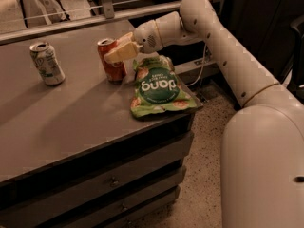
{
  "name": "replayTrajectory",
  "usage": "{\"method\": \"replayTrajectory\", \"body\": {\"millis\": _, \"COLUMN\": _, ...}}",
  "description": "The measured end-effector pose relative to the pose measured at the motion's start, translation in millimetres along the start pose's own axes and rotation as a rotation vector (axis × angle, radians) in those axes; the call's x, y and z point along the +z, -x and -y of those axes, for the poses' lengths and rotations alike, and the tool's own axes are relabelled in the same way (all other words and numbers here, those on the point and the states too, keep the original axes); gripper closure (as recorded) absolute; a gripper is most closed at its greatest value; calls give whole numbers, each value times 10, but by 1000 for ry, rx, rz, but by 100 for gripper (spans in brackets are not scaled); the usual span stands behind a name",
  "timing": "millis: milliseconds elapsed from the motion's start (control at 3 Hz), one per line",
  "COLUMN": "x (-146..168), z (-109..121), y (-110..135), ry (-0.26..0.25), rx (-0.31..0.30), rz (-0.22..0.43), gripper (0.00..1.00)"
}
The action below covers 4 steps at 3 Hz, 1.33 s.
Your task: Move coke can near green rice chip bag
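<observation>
At the back right of the table point(71, 118), the gripper point(115, 56) sits across the upper half of the coke can point(113, 71). The can stands upright just beside the top left corner of the green rice chip bag point(156, 87). Clamped on it or loose around it? That cannot be told from here. The can looks well placed, so a good finish would be a gentle release and a straight retreat, with no tipping the can or dragging the bag.

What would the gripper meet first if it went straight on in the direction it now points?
Most likely the coke can: the gripper points left and lies right across its upper part. Farther left stands the white-and-green can, though depth makes that line uncertain.
</observation>
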State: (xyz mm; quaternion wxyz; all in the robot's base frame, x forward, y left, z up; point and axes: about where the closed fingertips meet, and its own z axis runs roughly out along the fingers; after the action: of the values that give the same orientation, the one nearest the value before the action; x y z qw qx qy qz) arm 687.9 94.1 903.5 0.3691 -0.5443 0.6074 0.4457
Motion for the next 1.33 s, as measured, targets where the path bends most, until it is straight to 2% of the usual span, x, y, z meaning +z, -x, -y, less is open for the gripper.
{"method": "replayTrajectory", "body": {"millis": 333, "x": 36, "z": -5, "y": 0, "ry": 6, "rx": 0, "rz": 0, "gripper": 12}}
{"method": "replayTrajectory", "body": {"millis": 667, "x": 67, "z": -9, "y": -1, "ry": 11, "rx": 1, "rz": -1, "gripper": 0}}
{"method": "replayTrajectory", "body": {"millis": 1000, "x": 68, "z": -10, "y": -1, "ry": 11, "rx": 1, "rz": -1, "gripper": 0}}
{"method": "replayTrajectory", "body": {"millis": 1333, "x": 60, "z": -46, "y": 20, "ry": 28, "rx": -3, "rz": -56, "gripper": 0}}
